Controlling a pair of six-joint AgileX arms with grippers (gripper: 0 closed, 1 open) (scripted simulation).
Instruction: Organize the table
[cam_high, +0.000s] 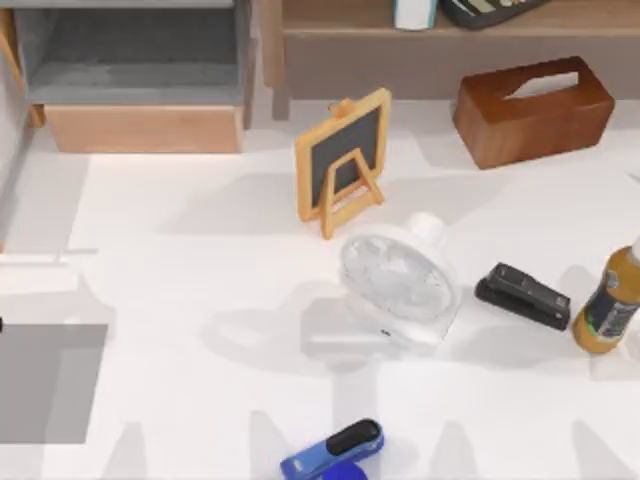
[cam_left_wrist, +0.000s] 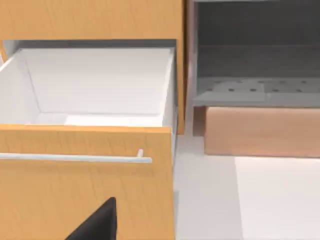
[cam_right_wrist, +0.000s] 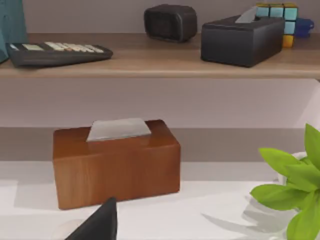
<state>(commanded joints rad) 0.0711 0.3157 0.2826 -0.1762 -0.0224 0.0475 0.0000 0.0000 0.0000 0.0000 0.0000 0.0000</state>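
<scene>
The counter (cam_high: 180, 260) is a broad, smooth, plain white slab spanning the top view, carrying loose items. Near its centre lies a round white plastic fan (cam_high: 397, 280) with a grilled face. At 12 o'clock from the fan, a small chalkboard easel (cam_high: 343, 160) stands upright, with a pale wooden frame around a dark matt panel. At 3 o'clock lies a black stapler (cam_high: 523, 296), long and angular, and just beyond it an amber bottle (cam_high: 610, 300) with a label. At 6 o'clock, near the counter's front edge, is a glossy blue stapler (cam_high: 335, 452). At 9 o'clock, well apart, a flat grey square mat (cam_high: 50, 380) lies at the left edge. At 1 o'clock sits a box-shaped tissue box (cam_high: 530, 110) of polished brown wood with a slot in its top. The left tool (cam_left_wrist: 95, 225) faces an open drawer (cam_left_wrist: 85, 170) with an orange wood front, a white interior and a slim metal bar handle; whether the tool is open or closed cannot be told. The right tool (cam_right_wrist: 97, 225) faces the tissue box; its state likewise cannot be told.
</scene>
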